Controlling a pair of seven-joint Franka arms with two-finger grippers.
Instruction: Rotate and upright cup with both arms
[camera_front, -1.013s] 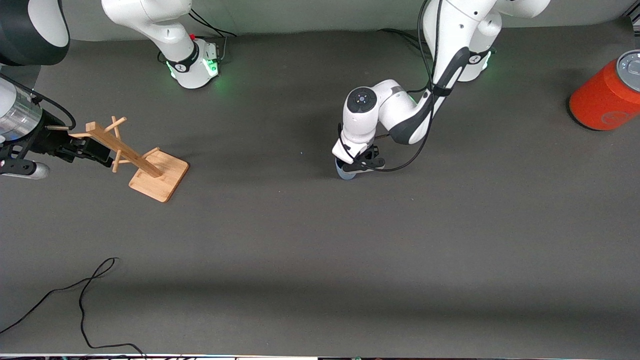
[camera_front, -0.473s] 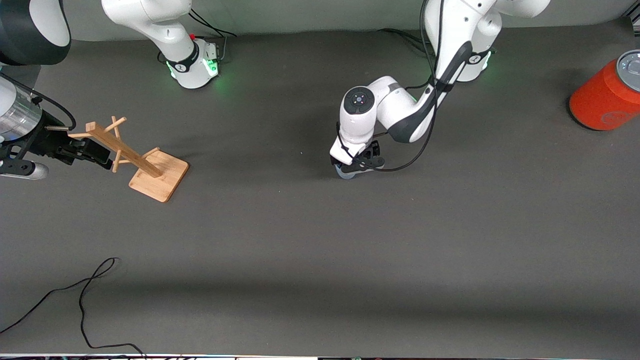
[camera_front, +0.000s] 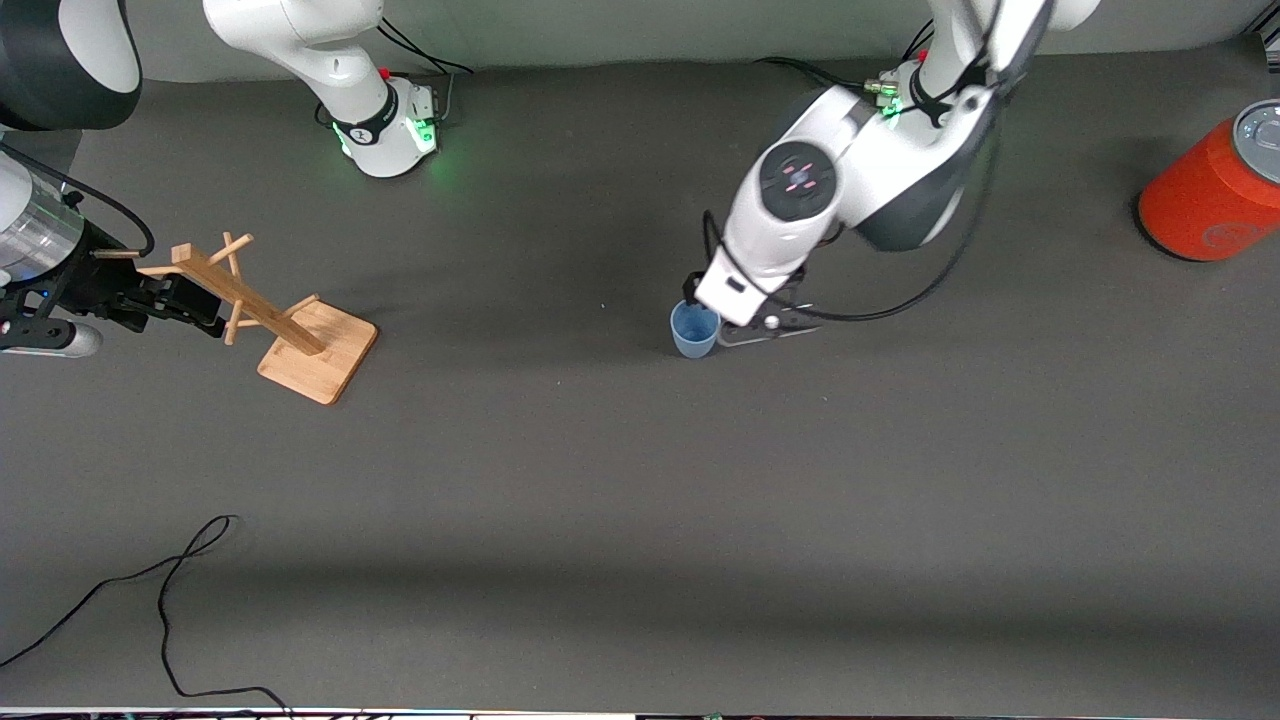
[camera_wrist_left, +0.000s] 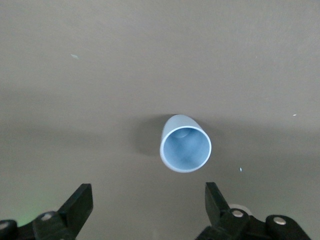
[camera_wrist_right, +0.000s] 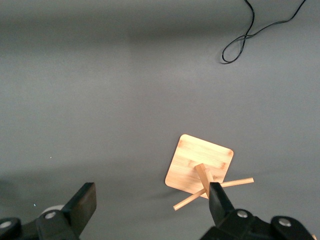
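The pale-blue cup (camera_front: 695, 329) stands upright, mouth up, near the middle of the table. It also shows in the left wrist view (camera_wrist_left: 185, 145), where I look down into it. My left gripper (camera_front: 738, 312) hangs over the table just beside the cup, toward the left arm's end. It is open and empty (camera_wrist_left: 147, 206), and the cup is clear of the fingers. My right gripper (camera_front: 175, 303) waits at the right arm's end, over the top of the wooden rack. It is open and empty (camera_wrist_right: 150, 206).
A wooden peg rack (camera_front: 300, 345) stands on its square base at the right arm's end and also shows in the right wrist view (camera_wrist_right: 200, 167). A large orange-red can (camera_front: 1210, 195) stands at the left arm's end. A black cable (camera_front: 170, 600) lies near the front edge.
My left gripper was low around the cup; it has let go and risen, and the arm has pulled back toward its base. The cup now stands free. The right arm has not moved.
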